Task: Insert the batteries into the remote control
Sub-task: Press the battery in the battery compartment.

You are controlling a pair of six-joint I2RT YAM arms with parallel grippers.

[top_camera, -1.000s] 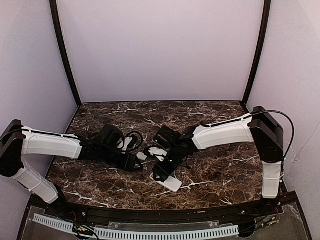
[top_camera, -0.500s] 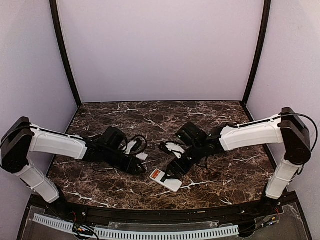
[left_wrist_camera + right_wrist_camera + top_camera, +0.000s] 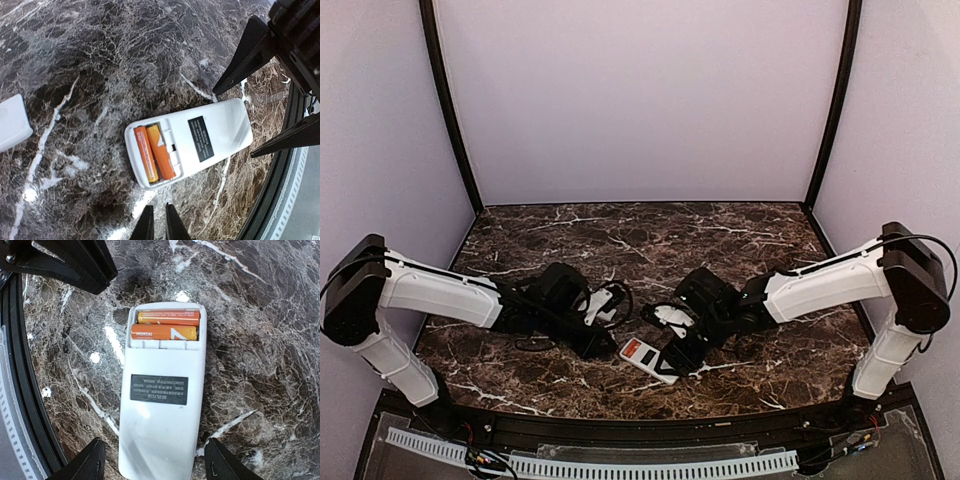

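Now, your two orange-copper cylindrical batteries (image 3: 154, 152) lie side by side in the open compartment at one end of the flat white rectangular remote control (image 3: 200, 140). It rests back-up on the dark veined marble tabletop (image 3: 100, 60). Your right claw (image 3: 156, 450) stands wide, its black fingers (image 3: 92, 465) straddling the remote's end opposite the batteries, with a gap showing on one side. Your left claw (image 3: 159, 215) is narrow, almost closed, and holds nothing; the remote's battery end lies just ahead of its tips. A flat white piece (image 3: 11, 122) lies well off to that claw's left.
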